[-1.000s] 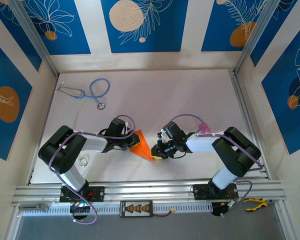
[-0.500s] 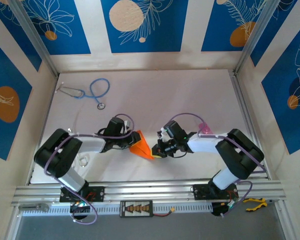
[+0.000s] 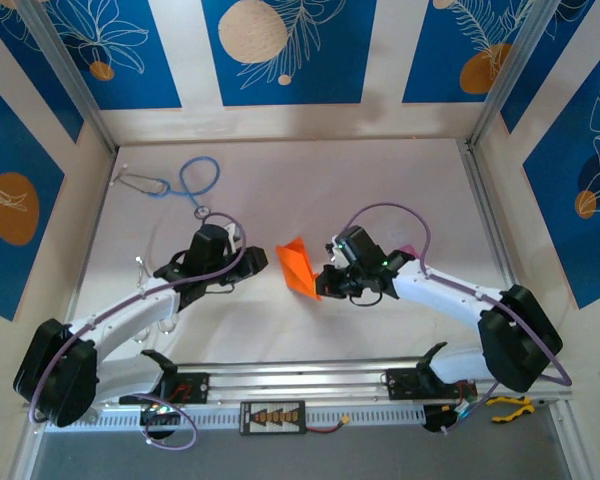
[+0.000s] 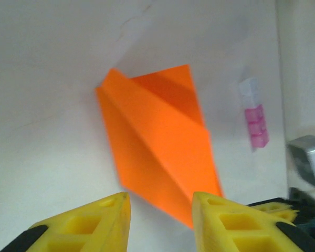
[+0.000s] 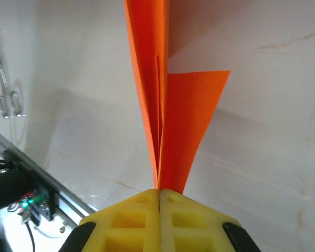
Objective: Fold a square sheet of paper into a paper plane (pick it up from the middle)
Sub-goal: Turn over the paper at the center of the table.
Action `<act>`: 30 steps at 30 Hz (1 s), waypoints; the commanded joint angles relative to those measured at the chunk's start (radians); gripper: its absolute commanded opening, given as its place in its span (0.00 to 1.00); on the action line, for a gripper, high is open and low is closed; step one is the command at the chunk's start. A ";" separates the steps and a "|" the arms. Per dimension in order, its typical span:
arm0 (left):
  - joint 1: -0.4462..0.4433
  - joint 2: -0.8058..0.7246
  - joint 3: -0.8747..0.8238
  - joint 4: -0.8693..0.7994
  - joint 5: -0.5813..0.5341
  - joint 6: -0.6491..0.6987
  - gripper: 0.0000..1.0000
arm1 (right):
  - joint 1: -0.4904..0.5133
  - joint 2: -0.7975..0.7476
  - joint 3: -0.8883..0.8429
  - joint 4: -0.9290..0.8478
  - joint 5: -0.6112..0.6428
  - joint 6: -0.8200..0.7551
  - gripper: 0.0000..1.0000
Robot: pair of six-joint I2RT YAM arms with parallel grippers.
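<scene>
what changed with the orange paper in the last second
The left pincer let go of the paper plane and backed off leftward, open. The right pincer, shut on it, carried it slightly farther out. The stethoscope stayed put.

White bench (image 3: 380, 190) enclosed by cream walls (image 3: 280, 120) bearing blue panels (image 3: 330, 70) with leaf outlines and orange discs; aluminium rail (image 3: 300, 380) along near edge.

No legible text, nos. or brand marks anywhere. The small black plate (image 3: 272, 416) on the front rail carries orange marks, too small to read. Blue wall panels (image 3: 280, 50) have leaf-and-circle art, no lettering.
</scene>
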 commanded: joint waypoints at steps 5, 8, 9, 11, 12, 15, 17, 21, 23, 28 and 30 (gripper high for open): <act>0.011 -0.026 -0.015 -0.076 -0.042 0.015 0.38 | 0.005 -0.051 0.135 -0.323 0.267 -0.087 0.00; 0.014 -0.050 -0.012 -0.106 -0.067 0.020 0.38 | 0.041 -0.059 0.182 -0.403 0.391 -0.101 0.00; 0.015 -0.057 -0.009 -0.120 -0.075 0.023 0.38 | 0.057 -0.051 0.203 -0.440 0.446 -0.095 0.00; 0.018 -0.076 -0.005 -0.144 -0.091 0.025 0.38 | 0.099 -0.022 0.249 -0.533 0.588 -0.070 0.00; 0.019 -0.089 -0.005 -0.158 -0.102 0.026 0.38 | 0.125 -0.005 0.272 -0.574 0.662 -0.063 0.00; 0.028 -0.133 -0.010 -0.189 -0.131 0.030 0.38 | 0.173 0.059 0.333 -0.705 0.839 -0.006 0.00; 0.039 -0.162 -0.016 -0.212 -0.145 0.034 0.38 | 0.206 0.100 0.356 -0.773 0.938 0.032 0.00; 0.076 -0.221 -0.041 -0.246 -0.145 0.035 0.38 | 0.263 0.178 0.389 -0.858 1.068 0.074 0.00; 0.093 -0.251 -0.055 -0.260 -0.142 0.038 0.38 | 0.310 0.209 0.387 -0.821 1.087 0.010 0.00; 0.133 -0.309 -0.082 -0.285 -0.142 0.042 0.39 | 0.425 0.353 0.413 -0.617 0.837 -0.217 0.00; 0.143 -0.321 -0.084 -0.294 -0.140 0.043 0.39 | 0.488 0.432 0.465 -0.599 0.780 -0.237 0.01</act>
